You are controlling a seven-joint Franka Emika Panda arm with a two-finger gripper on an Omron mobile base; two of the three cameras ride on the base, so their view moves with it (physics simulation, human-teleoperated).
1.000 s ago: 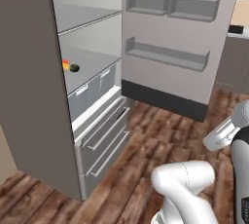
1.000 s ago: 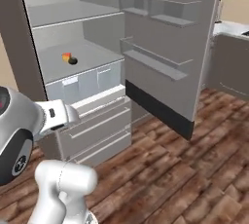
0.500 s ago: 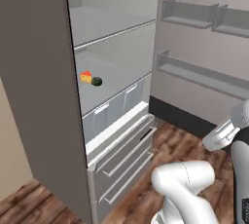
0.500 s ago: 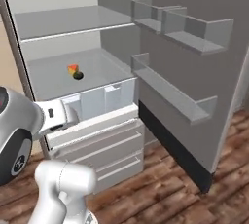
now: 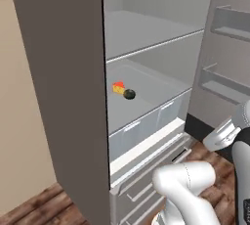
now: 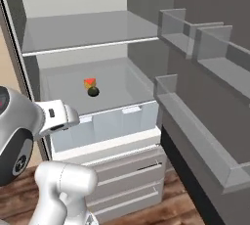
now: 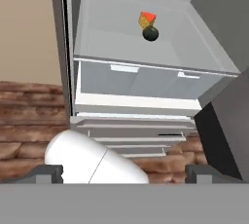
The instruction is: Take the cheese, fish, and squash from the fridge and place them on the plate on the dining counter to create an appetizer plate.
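Note:
The fridge (image 5: pixel 73 97) stands open in front of me. On its middle shelf lies the yellow-orange cheese (image 5: pixel 117 88) (image 6: pixel 89 82) (image 7: pixel 146 19) with its red side. The dark green squash (image 5: pixel 129 94) (image 6: pixel 93 91) (image 7: pixel 151 34) sits right in front of it, touching or nearly so. My gripper (image 7: pixel 124 174) is open, low and well short of the shelf, with nothing between its fingertips (image 7: pixel 48 172). The fish is hidden. The plate and the dining counter are out of view.
The open fridge door with its clear shelves (image 6: pixel 195 116) (image 5: pixel 224 84) stands to the right. Translucent drawers (image 7: pixel 146 79) and white pull-out drawers (image 6: pixel 127 170) sit below the food shelf. An upper glass shelf (image 6: pixel 88 33) hangs above. A beige wall (image 7: pixel 29 28) is on the left.
The base has driven closer to the fridge, so the whole scene has grown and shifted. The cheese and squash have not moved on the shelf. The gripper stays open.

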